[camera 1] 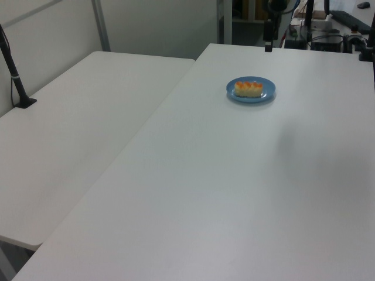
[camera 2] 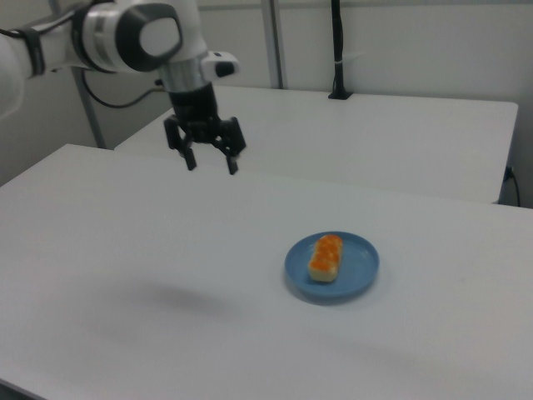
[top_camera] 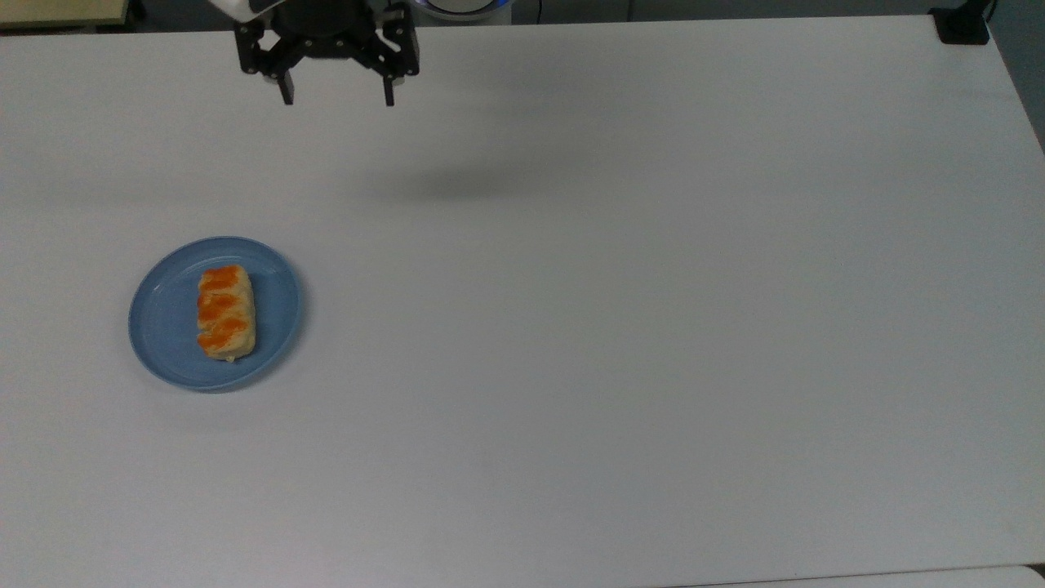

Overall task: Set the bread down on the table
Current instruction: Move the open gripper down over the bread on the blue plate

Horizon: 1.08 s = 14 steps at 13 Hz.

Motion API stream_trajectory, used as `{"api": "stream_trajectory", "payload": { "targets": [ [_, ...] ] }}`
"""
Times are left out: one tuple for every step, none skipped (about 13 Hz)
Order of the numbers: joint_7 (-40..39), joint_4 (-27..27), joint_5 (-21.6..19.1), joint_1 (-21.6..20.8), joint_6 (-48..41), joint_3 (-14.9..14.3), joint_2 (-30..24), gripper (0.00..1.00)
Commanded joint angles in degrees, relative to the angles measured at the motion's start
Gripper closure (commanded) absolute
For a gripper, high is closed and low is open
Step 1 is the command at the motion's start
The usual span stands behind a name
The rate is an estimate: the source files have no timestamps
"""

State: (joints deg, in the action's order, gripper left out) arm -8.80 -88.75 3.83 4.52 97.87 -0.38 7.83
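Note:
The bread (top_camera: 225, 312), a pale-tan bun with orange patches, lies on a round blue plate (top_camera: 163, 327) at the top view's left. The same bread (camera 2: 325, 257) and plate (camera 2: 360, 267) show in the right view, and bread (camera 1: 249, 88) on plate (camera 1: 266, 95) in the left view. My gripper (top_camera: 336, 100) hangs open and empty high above the white table (top_camera: 612, 327), near its far edge in the top view, well away from the bread. In the right view the gripper (camera 2: 211, 165) hovers to the upper left of the plate.
A second white table (camera 1: 76, 134) adjoins on the left view's left, with a black post (camera 1: 14, 73) clamped on it. A black clamp (top_camera: 962, 24) sits at the top view's upper right corner. Cables and equipment (camera 1: 328, 35) stand beyond the table's far end.

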Motion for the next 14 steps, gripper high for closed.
{"api": "stream_trajectory", "payload": {
  "targets": [
    [-4.47,-0.37,0.03,3.73,6.26,-0.32,4.1,0.0],
    [-4.47,-0.37,0.03,5.31,9.15,-0.32,6.64,0.0],
    [-4.47,-0.37,0.12,6.02,11.0,-0.32,8.32,0.0],
    [-4.56,-0.37,0.21,7.16,13.98,-0.32,10.6,0.0],
    [-4.74,-0.29,0.21,7.96,16.1,-0.32,12.1,0.0],
    [-4.74,0.85,0.3,8.75,19.17,-0.41,15.07,0.0],
    [-4.82,1.9,1.08,9.71,21.02,-0.33,18.15,0.0],
    [-4.91,2.17,2.22,10.16,21.83,-0.32,19.83,0.0],
    [-5.0,2.35,3.19,10.33,23.49,-0.32,21.07,0.0],
    [-5.26,2.35,3.46,10.68,25.59,-0.32,22.3,0.0],
    [-5.26,2.35,3.55,11.04,27.18,-0.32,23.53,0.0],
    [-5.35,2.35,3.55,11.39,28.33,-0.32,24.5,0.0],
    [-5.35,2.44,3.64,11.74,29.64,-0.32,25.47,0.0],
    [-5.35,2.44,3.64,11.92,31.13,-0.32,26.08,0.0]
  ]
}}
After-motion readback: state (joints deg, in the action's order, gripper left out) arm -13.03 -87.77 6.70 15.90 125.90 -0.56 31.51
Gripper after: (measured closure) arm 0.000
